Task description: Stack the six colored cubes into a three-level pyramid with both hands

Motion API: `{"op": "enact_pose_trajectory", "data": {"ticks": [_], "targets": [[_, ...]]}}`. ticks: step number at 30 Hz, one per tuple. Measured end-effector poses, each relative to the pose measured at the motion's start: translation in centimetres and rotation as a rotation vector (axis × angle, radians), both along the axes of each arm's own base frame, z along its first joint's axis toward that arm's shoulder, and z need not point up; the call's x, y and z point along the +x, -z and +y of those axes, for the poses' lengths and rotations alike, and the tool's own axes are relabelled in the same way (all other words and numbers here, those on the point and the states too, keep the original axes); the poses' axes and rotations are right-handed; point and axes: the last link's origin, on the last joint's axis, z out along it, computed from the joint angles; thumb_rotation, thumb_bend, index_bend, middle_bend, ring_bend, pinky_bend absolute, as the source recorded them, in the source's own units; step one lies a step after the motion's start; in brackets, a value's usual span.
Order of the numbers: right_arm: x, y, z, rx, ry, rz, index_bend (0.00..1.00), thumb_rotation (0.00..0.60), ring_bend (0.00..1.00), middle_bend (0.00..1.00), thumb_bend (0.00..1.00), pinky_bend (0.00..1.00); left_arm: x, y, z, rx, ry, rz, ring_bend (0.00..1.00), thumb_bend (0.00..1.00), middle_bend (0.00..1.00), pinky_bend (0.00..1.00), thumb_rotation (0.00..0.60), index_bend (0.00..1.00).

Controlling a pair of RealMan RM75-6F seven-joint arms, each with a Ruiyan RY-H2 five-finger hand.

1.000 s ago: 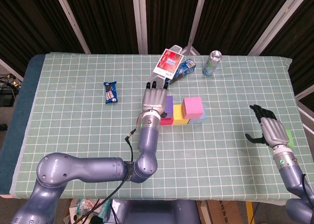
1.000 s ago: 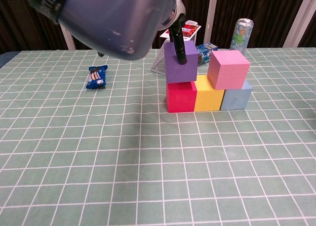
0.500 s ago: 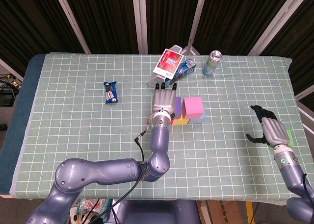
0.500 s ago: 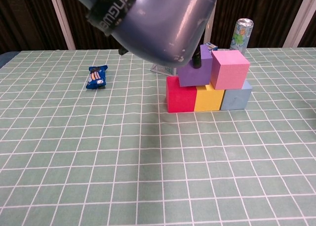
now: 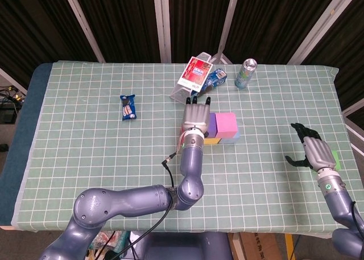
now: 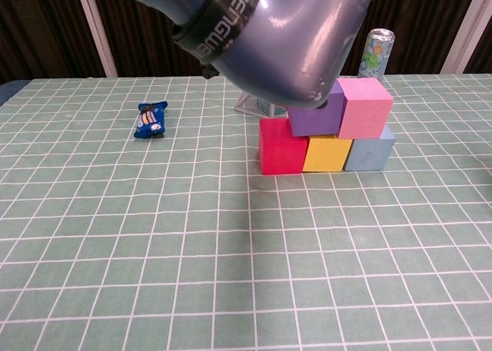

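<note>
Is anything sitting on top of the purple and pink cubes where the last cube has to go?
Only the left hand, over the purple foam cube. The pink foam cube shows a bare top.

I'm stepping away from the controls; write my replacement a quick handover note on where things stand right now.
Left robot hand: over the purple cube; grip hidden.
Right robot hand: open, empty, by the table's right edge.
Base row: red cube, yellow cube, blue cube.
Second level: purple beside pink cube.
Left: top cube, possibly the green piece behind the right hand.
</note>
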Motion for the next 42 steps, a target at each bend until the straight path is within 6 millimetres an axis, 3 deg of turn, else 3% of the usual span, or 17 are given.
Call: {"op": "enact_pose_trajectory", "data": {"ticks": [42], "targets": [[0.03, 0.15, -0.01, 0.006, 0.008, -0.03, 0.0, 0.6, 0.05, 0.05, 0.32, 0.0, 0.5, 0.85, 0.01, 0.029, -0.005, 0.035, 0.04, 0.33, 0.48, 0.04, 0.6, 0.0]]}}
